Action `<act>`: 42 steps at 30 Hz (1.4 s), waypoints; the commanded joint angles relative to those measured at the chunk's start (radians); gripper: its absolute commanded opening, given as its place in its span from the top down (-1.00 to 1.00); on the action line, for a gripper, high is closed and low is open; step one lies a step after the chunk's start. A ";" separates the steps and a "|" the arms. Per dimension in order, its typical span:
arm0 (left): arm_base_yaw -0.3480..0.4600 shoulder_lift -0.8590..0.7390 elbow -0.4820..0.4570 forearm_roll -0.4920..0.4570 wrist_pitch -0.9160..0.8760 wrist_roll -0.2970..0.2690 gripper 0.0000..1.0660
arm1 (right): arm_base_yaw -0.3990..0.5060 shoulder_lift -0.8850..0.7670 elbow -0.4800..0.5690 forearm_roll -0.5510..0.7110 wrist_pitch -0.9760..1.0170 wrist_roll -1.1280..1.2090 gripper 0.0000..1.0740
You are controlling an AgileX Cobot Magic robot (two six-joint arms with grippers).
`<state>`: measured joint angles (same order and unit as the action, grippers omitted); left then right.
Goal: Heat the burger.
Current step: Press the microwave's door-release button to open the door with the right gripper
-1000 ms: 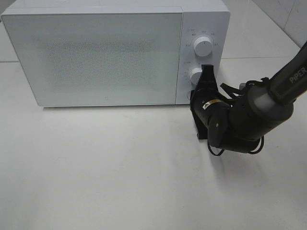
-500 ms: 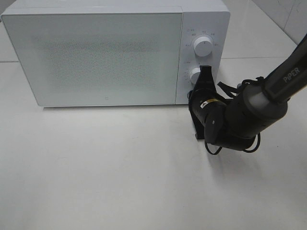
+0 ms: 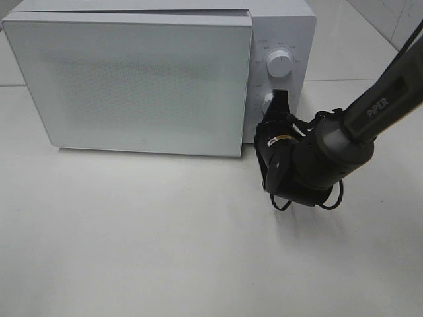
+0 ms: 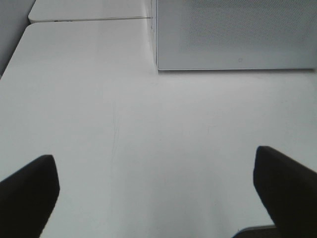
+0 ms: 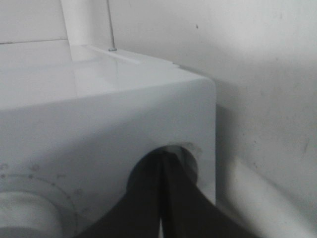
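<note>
Right gripper [image 3: 280,99]: jaws pressed together, nothing between them; tips set against a round control [image 5: 184,151] low on the panel of the microwave [image 3: 277,26], just under the upper knob [image 3: 280,64]; we cannot tell whether it is a knob or a push-button.

Door [image 3: 132,79]: a second ago flush with the casing, now sprung out on its right edge and standing ajar; we judge the press released the latch.

Left gripper [image 4: 153,153]: fingers spread wide, holding nothing, hovering over the bare white table [image 4: 148,114] in front of the oven's left corner, well apart from the door.

The burger: not in sight in any view; none on the table; the frosted door hides the cavity, so we cannot say whether it is inside.

Meaning for the task: the oven is now openable but barely; the door needs swinging wide next, likely by the free left arm; heating has not begun.
</note>
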<state>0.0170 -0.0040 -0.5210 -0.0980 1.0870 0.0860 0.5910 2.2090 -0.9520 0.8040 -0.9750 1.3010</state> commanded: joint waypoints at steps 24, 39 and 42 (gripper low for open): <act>0.003 -0.008 0.001 -0.001 -0.013 -0.004 -0.88 | -0.041 -0.086 -0.001 -0.081 -0.024 -0.060 1.00; 0.003 -0.008 0.001 -0.001 -0.013 -0.004 -0.88 | -0.041 -0.232 0.153 -0.123 0.234 -0.161 1.00; 0.003 -0.008 0.001 -0.001 -0.013 -0.004 -0.88 | -0.041 -0.241 0.160 -0.129 0.250 -0.167 1.00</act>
<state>0.0170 -0.0040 -0.5210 -0.0980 1.0870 0.0860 0.5560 1.9840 -0.7940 0.6920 -0.7400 1.1480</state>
